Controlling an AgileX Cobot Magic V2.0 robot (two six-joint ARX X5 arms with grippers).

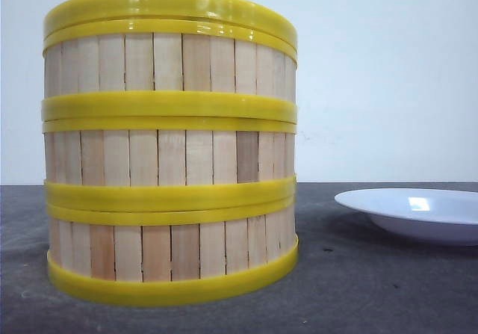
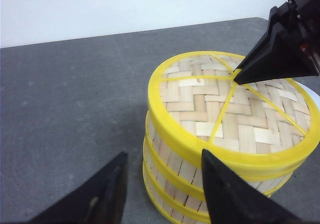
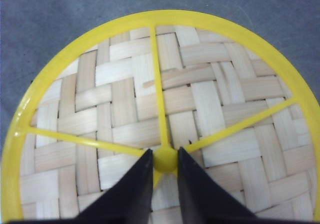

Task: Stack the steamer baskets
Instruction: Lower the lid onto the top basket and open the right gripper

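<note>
we found three baskets (image 1: pixel 170 162) stacked, the lid (image 2: pixel 235 114) seated on top, right gripper (image 3: pixel 165 161) pinching its knob (image 3: pixel 165 159) to place it, left gripper (image 2: pixel 165 184) spread beside.

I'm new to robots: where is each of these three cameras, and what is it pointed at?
Front: low at table level, facing the stack side-on, plate on the right; only a dark bit of arm above.
Left wrist: beside the stack, looking down; the left tool is open, the right tool is opposite.
Right wrist: right above the lid; the tool pinches the knob.
All three share the lid.
</note>
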